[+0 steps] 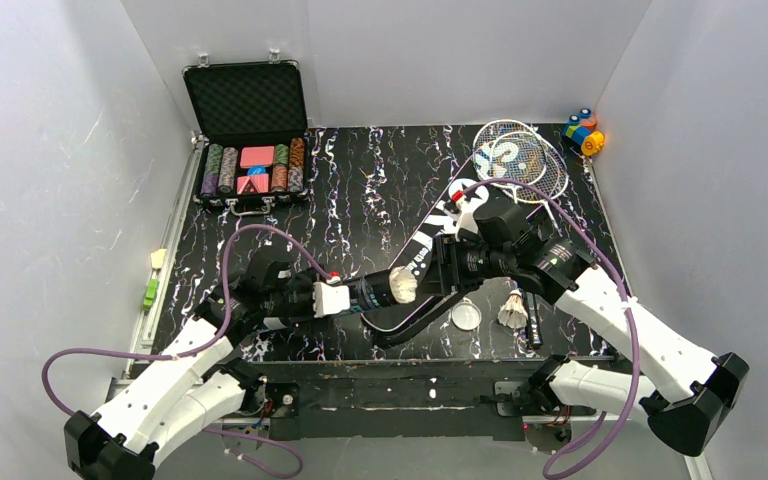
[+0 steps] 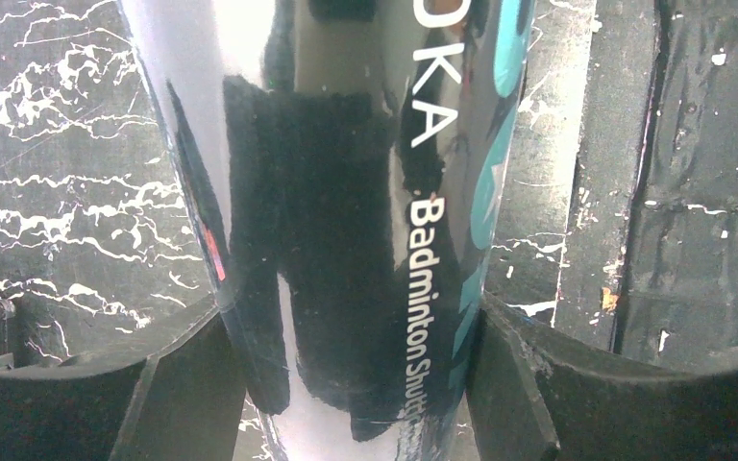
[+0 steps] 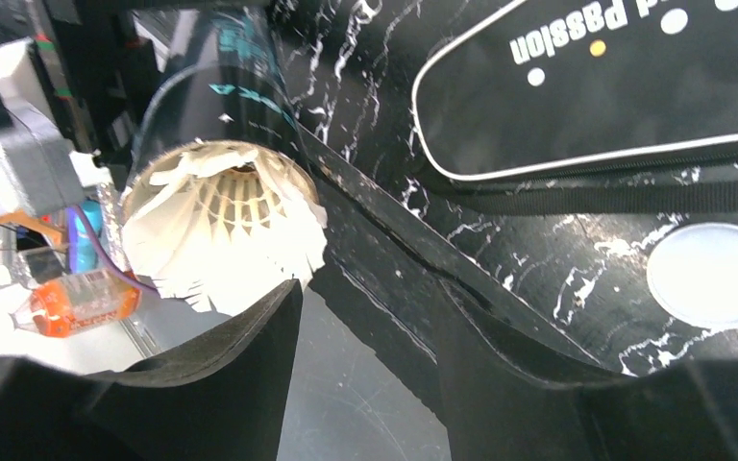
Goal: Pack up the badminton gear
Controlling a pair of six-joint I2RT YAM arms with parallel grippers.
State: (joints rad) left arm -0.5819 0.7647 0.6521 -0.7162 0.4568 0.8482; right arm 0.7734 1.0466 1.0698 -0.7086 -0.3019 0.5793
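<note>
White walls box in a black table [image 1: 360, 180] veined with white. Toward its 6 o'clock edge, the left end effector [image 2: 346, 394] pinches a long dark glossy tube with teal lettering [image 2: 336, 192], one finger pressed against each side. In the top view the tube's long axis runs roughly 9 to 3 o'clock, and its open mouth points toward 3, facing the right arm.

A small white feather shuttlecock [image 3: 221, 221] sits in that mouth, cork inward. Its skirt flares past the rim, so it looks only partly seated. The right end effector [image 3: 365, 355] hangs just beside the mouth with its fingers spread and nothing between them.

By my reading, packing has barely begun, with only one shuttlecock on its way into the tube. A second white feather shuttlecock [image 1: 513, 310] stands on the table at about 5 o'clock. Near it lies a round whitish disc [image 1: 465, 316], probably the tube's cap, which is not yet fitted.

The black racket-shaped bag with white lettering [image 1: 438, 225] lies flat mid-table, its long axis running 1 to 7 o'clock. I cannot tell whether it is unzipped. Two silver-framed rackets [image 1: 515, 155] lie at 1 o'clock with their heads overlapping and outside the bag. Their shafts are hidden by the right arm.

Left to do: push the shuttlecock home, add the second, cap the tube, and bag the rackets.
</note>
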